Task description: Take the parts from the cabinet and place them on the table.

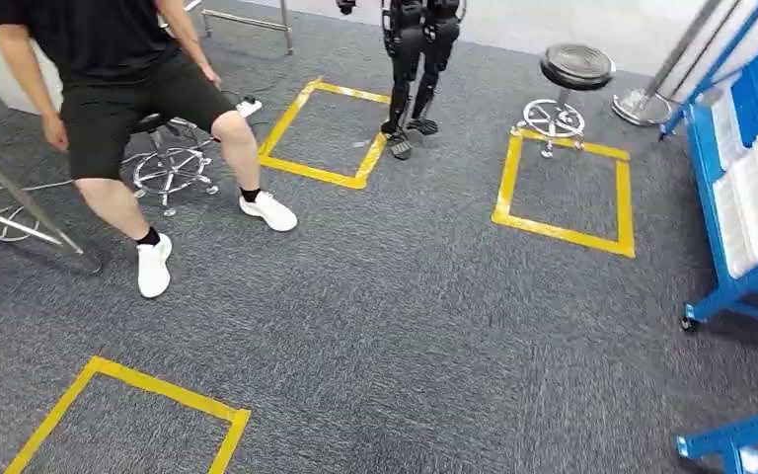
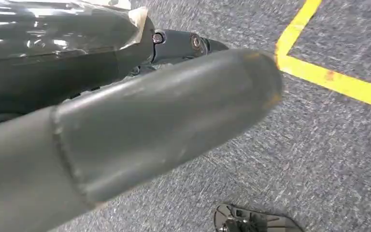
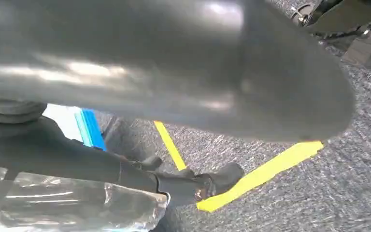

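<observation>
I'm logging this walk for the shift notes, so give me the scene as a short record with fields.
floor: grey carpet with yellow tape squares
person: black shirt and shorts, white shoes, at the left by a wheeled stool
other robot: dark humanoid standing at the far side
seat: black round stool
blue cabinet: on the right, holding white bins
left robot hand: over carpet, grip unclear
right robot hand: over carpet, grip unclear
</observation>
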`<state>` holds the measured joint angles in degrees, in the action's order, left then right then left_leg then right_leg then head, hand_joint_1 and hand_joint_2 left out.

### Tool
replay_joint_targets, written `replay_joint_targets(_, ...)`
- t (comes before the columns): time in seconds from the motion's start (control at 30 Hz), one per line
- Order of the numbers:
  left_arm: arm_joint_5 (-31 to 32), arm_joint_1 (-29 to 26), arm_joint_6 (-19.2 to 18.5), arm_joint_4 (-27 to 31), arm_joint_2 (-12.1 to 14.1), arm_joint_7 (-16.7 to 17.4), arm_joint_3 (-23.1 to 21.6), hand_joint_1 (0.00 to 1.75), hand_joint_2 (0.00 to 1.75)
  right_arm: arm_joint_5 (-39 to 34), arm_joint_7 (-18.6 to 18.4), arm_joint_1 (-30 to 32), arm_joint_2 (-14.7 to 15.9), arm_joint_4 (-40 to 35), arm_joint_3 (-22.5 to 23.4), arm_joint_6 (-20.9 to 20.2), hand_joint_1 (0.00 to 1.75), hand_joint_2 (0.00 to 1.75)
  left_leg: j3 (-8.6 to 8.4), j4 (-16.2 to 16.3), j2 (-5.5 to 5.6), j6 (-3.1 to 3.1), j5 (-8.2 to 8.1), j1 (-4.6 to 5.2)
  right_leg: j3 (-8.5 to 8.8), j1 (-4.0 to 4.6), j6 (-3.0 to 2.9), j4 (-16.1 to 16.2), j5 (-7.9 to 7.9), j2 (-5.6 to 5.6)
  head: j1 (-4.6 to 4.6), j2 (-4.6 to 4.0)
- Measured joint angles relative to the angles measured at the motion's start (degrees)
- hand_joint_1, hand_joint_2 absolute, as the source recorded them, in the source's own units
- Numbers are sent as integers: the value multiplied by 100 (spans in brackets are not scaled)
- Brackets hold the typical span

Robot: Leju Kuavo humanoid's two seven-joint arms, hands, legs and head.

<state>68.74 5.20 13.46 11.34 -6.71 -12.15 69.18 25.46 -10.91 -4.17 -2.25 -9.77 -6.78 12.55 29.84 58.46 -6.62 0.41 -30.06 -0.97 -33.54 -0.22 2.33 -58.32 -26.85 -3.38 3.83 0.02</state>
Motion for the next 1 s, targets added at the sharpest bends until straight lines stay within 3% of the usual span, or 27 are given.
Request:
replay_joint_targets(0.03,16,10,0,0,-11,7,0,0,0,-4,-6,25,5,6,0,-2,0,0,-39,-32,-65,-28,2,-10,0,9,-30,4,-4,66,-2,0)
replay_joint_targets(0.07,20,15,0,0,-26,11,0,0,0,-13,-22,29,7,9,0,-2,0,0,-43,-3,-43,-76,-41,-38,100,-93,-102,66,43,147,0,0)
replay_joint_targets(0.1,22,15,9,0,-13,15,0,0,0,-18,-37,53,7,11,0,-2,0,0,-18,120,277,-100,-147,-63,109,-137,-129,80,58,198,-39,0)
replay_joint_targets(0.13,22,8,9,0,-20,15,0,0,0,-19,-50,57,15,13,0,-2,0,0,126,439,501,-83,-384,-70,108,-142,-218,85,76,246,-55,0)
replay_joint_targets(0.17,29,-7,9,-2,-28,20,0,0,0,-17,-50,47,13,11,-2,-4,0,0,349,907,616,-79,-652,-66,99,-117,-265,85,68,309,-57,0)
replay_joint_targets(0.2,29,-22,9,-2,-28,29,0,0,0,-17,-50,42,2,13,-2,-4,0,0,591,1384,666,-84,-861,-68,96,-99,-269,84,67,391,-59,0)
replay_joint_targets(0.23,31,-32,11,-2,-28,44,0,0,0,-20,-52,49,-2,13,-2,-4,0,0,785,1725,682,-91,-950,-69,97,-82,-269,82,66,476,-59,0)
replay_joint_targets(0.27,31,-34,13,-2,-28,53,0,0,0,-31,-59,60,-2,13,-2,-4,0,0,853,1790,681,-93,-885,-70,106,-79,-268,80,65,554,-57,0)
replay_joint_targets(0.3,31,-35,20,-2,-28,53,0,0,0,-37,-63,69,-2,13,0,-9,0,0,809,1624,681,-94,-697,-77,117,-79,-266,76,64,637,-59,0)
replay_joint_targets(0.37,33,-35,26,-2,-28,53,0,0,0,-50,-66,68,0,17,-2,-9,0,0,424,727,760,-87,-123,-120,148,-88,-259,54,60,816,-59,0)
replay_joint_targets(0.4,37,-37,35,-2,-28,53,0,0,0,-50,-66,66,-6,17,-2,-13,0,0,271,361,1016,-89,40,-158,122,-88,-225,35,42,878,-57,0)
replay_joint_targets(0.43,42,-40,37,-2,-33,48,0,0,0,-50,-66,43,-4,17,-2,-15,0,0,217,134,1159,-82,49,-150,71,-10,-175,-79,2,940,-66,0)
replay_joint_targets(0.5,48,-26,44,-2,-42,48,0,0,0,-50,-66,55,-2,17,-2,-15,0,0,241,184,1026,-16,43,-94,-13,-29,-108,-20,22,1046,-35,0)
replay_joint_targets(0.57,61,-17,44,-2,-70,53,-2,0,0,-55,-66,93,9,20,-2,-17,0,0,212,126,891,102,101,-69,-47,-27,-11,-24,36,1122,-37,0)
replay_joint_targets(0.6,72,-15,46,-2,-70,53,-2,0,0,-61,-66,100,15,20,-2,-17,0,0,187,77,823,168,138,-67,-72,-52,-20,-165,-22,801,-35,0)
replay_joint_targets(0.63,72,-28,46,-2,-70,53,0,0,0,-66,-66,89,7,20,-2,-20,0,0,173,49,753,222,143,-57,-230,-44,-49,-446,-196,552,-9,0)
replay_joint_targets(0.7,72,-44,57,0,-66,55,0,0,0,-70,-66,62,-4,20,-2,-20,0,0,177,49,577,235,138,-42,-702,-55,-73,-1329,-577,428,-4,0)
replay_joint_targets(0.73,72,-44,61,0,-68,57,0,0,0,-70,-66,62,-4,20,-2,-20,0,0,184,50,504,235,134,-29,-887,-63,-51,-1697,-687,417,-4,0)
replay_joint_targets(0.77,72,-42,59,0,-68,57,-2,0,0,-70,-66,63,0,20,-2,-20,0,0,183,50,437,234,128,-19,-956,-73,-12,-1843,-695,410,-4,0)
replay_joint_targets(0.8,72,-42,61,0,-72,59,0,0,0,-72,-66,77,2,20,-2,-20,0,0,174,50,365,226,119,-17,-861,-80,42,-1674,-600,396,-4,0)
replay_joint_targets(0.87,72,-40,59,0,-81,59,-2,0,0,-72,-66,90,5,20,-2,-20,0,0,143,50,240,198,96,-21,-322,-97,149,-669,-232,271,-2,0)
replay_joint_targets(0.9,72,-40,59,0,-81,59,0,0,0,-70,-66,81,2,20,-2,-20,0,0,117,51,185,171,79,-20,-30,-107,164,-159,-96,27,-2,0)
replay_joint_targets(0.93,74,-42,61,2,-76,61,0,0,0,-70,-66,60,-2,20,-2,-20,0,0,97,54,137,122,43,28,-8,-61,97,-63,-42,-187,-9,0)
replay_joint_targets(0.97,72,-46,61,0,-76,66,0,0,0,-68,-66,45,-2,20,-2,-20,0,0,57,51,70,68,4,30,23,6,42,-26,-6,-137,-11,0)
replay_joint_targets(1.0,72,-39,61,0,-76,72,0,0,0,-68,-66,45,-2,20,-2,-20,0,0,28,40,22,48,-8,35,-16,7,-10,-28,4,-74,-22,0)
